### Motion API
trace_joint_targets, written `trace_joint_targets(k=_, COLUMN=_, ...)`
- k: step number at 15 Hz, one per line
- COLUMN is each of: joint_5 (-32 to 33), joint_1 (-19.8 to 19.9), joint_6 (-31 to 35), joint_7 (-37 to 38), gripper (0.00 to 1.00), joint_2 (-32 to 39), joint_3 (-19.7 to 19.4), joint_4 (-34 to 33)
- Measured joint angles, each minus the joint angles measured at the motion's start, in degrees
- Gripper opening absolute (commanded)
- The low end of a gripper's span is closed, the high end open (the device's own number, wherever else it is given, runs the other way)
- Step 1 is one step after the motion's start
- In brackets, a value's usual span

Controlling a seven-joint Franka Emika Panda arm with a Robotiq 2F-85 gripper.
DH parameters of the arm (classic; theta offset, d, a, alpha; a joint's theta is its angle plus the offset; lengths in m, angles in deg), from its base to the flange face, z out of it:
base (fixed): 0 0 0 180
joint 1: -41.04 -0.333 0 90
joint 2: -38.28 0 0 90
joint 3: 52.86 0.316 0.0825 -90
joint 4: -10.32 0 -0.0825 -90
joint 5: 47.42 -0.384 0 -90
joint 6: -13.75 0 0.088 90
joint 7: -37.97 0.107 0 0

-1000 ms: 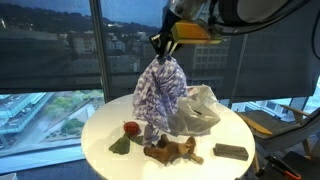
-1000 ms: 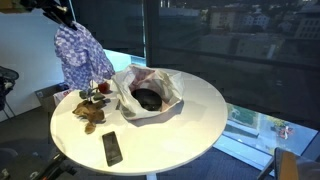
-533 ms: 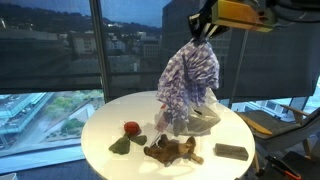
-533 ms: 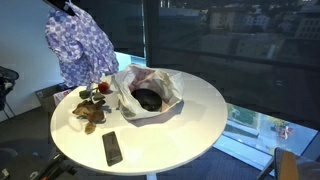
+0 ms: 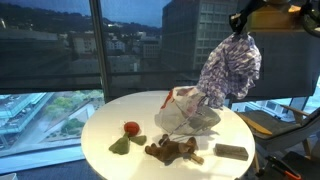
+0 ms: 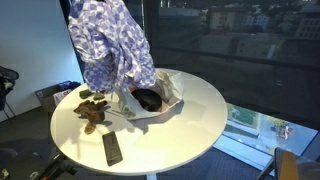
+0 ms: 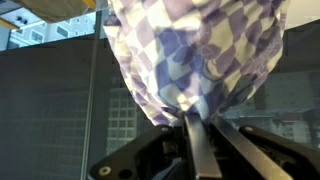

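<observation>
**1. Held item.** I have the gripper (image 5: 239, 21) pressed together on one gathered end of the cloth (image 5: 232, 68). The cloth is thin and crumpled, checked in blue-violet and white. It hangs in loose folds above the round white table (image 5: 100, 125), off the tabletop. Its lower edge hangs near the plastic bag (image 5: 188, 112); I cannot tell whether the two touch.

**2. Writing.** Any marking on the flat black device (image 5: 230, 151) is too small to read. The cloth carries only its printed pattern.

**3. View differences.**
- Wrist view: shows the grip itself. The gripper (image 7: 192, 122) pinches the bunched cloth (image 7: 195, 50), with window glass and buildings behind. The table is mostly out of frame.
- Exterior view with the gripper in frame: shows the red item (image 5: 131, 127), the green item (image 5: 120, 145) and the brown toy (image 5: 170, 150) near the table's front edge.
- Exterior view with the gripper cut off at the top edge: the cloth (image 6: 110, 45) fills the upper left. This view alone shows a dark round object (image 6: 148, 98) lying inside the opened plastic bag (image 6: 170, 90), and the flat black device (image 6: 111, 148) from above.
</observation>
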Motion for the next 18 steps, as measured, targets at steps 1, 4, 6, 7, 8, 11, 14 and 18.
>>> trace_joint_targets(k=1, joint_5=2.3, joint_1=1.6, joint_6=-0.6, joint_7=0.2, gripper=0.03, joint_2=0.1, joint_3=0.0, joint_4=0.0)
trace_joint_targets(k=4, joint_5=6.6, joint_1=6.0, joint_6=-0.3, joint_7=0.1, gripper=0.04, joint_2=2.1, joint_3=-0.1, joint_4=0.5)
trace_joint_targets(k=6, joint_5=9.3, joint_1=8.4, joint_6=2.6, joint_7=0.3, gripper=0.04, joint_2=5.2, joint_3=-0.1, joint_4=0.9)
trace_joint_targets(k=7, joint_5=11.0, joint_1=9.3, joint_6=5.1, joint_7=0.8, gripper=0.04, joint_2=7.2, joint_3=-0.3, joint_4=1.1)
trace_joint_targets(k=8, joint_5=13.4, joint_1=10.3, joint_6=8.4, joint_7=1.6, gripper=0.04, joint_2=9.5, joint_3=-0.6, joint_4=1.2)
trace_joint_targets(k=11, joint_5=21.4, joint_1=13.7, joint_6=19.1, joint_7=5.6, gripper=0.04, joint_2=17.0, joint_3=-0.7, joint_4=0.7)
trace_joint_targets(k=14, joint_5=29.1, joint_1=17.4, joint_6=28.4, joint_7=9.6, gripper=0.04, joint_2=24.3, joint_3=0.0, joint_4=-1.3)
trace_joint_targets(k=18, joint_5=35.2, joint_1=20.0, joint_6=37.1, joint_7=14.2, gripper=0.04, joint_2=32.7, joint_3=0.3, joint_4=-4.2)
